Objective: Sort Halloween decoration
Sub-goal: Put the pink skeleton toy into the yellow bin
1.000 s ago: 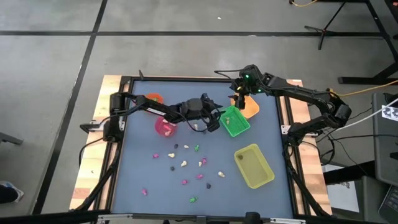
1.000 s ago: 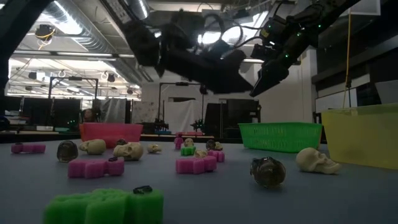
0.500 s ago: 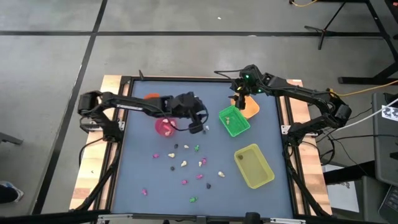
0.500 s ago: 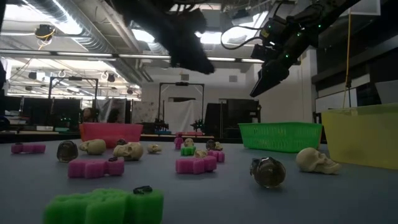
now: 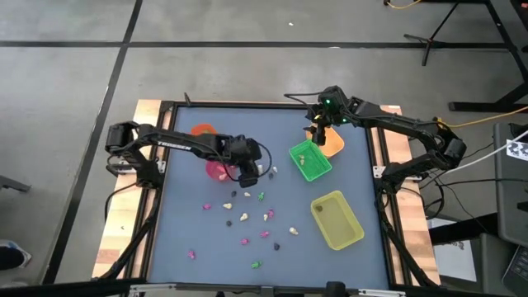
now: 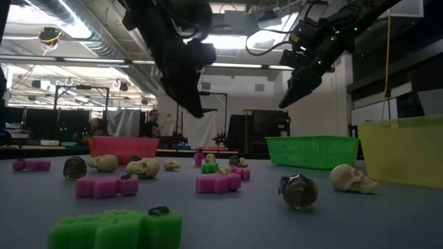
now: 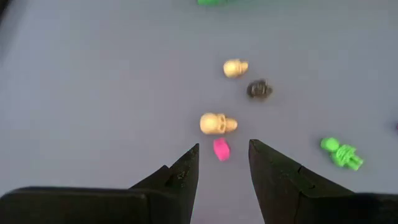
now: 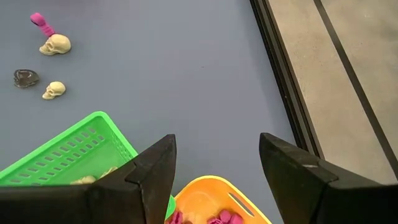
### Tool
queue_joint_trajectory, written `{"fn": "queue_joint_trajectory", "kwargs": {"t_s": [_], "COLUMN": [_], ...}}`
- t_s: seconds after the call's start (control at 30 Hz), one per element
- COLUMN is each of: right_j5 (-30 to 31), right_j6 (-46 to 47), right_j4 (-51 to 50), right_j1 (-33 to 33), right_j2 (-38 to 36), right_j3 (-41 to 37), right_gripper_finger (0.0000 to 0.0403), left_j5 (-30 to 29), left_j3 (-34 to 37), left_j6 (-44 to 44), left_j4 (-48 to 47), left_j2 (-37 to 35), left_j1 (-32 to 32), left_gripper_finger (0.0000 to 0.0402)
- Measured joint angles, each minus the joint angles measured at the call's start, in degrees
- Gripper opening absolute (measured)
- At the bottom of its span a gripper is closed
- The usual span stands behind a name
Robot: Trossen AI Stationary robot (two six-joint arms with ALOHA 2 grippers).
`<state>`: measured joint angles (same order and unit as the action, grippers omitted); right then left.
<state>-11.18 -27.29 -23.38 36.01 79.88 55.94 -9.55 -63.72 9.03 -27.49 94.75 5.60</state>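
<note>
Blue-grey table (image 5: 190, 132) with a wooden border. Left gripper (image 5: 248, 175) hangs above the mat just beside the pink cup (image 5: 218, 168), jaws parted and empty; in its wrist view the fingers (image 7: 179, 174) frame a small pink trinket (image 7: 221, 149) on the mat below, with nothing between the tips. Right gripper (image 5: 317, 132) is raised over the far right side, above the gap between green tray (image 5: 311, 160) and orange tray (image 5: 332, 142), jaws spread wide, holding nothing.

Containers: three trays (green, orange, yellow (image 5: 337, 219)) and two round cups, the pink one and an orange cup (image 5: 203, 129) near the far left edge. Yellow tray sits on the right, nearer the front.

Halloween decoration (image 5: 247, 217): most lies loose on the middle and near part of the mat, well apart from the trays. The left wrist view shows two cream skulls (image 7: 217, 124), one dark piece (image 7: 259, 89) and one green figure (image 7: 341, 153). The right wrist view shows pink pieces (image 8: 221, 217) inside the orange tray and cream pieces in the green tray. The low view shows pink blocks, skulls and a green block (image 6: 114, 228) in front; exact total cannot be counted.

No readable writing or labels except "TROSSEN" on the left arm. People stand in the room beyond the table (image 6: 153, 122).
</note>
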Motion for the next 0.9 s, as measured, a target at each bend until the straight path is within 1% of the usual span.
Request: {"fn": "queue_joint_trajectory", "kwargs": {"t_s": [0.37, 0.5, 0.9], "right_j5": [0.01, 0.01, 0.02], "right_j6": [0.0, 0.0, 0.0], "right_j4": [-0.64, -0.63, -0.66], "right_j1": [0.0, 0.0, 0.0], "right_j2": [0.0, 0.0, 0.0], "right_j3": [0.0, 0.0, 0.02], "right_gripper_finger": [0.023, 0.023, 0.023], "left_j5": [-0.07, -1.2, -2.26], "left_j3": [0.0, 0.0, -0.02], "left_j6": [0.4, 1.4, 1.56], "left_j4": [0.22, 0.49, 3.91], "left_j2": [7.15, 9.01, 9.89], "left_j1": [-1.27, -1.22, -0.85], "left_gripper_finger": [0.0124, 0.0124, 0.0124]}}
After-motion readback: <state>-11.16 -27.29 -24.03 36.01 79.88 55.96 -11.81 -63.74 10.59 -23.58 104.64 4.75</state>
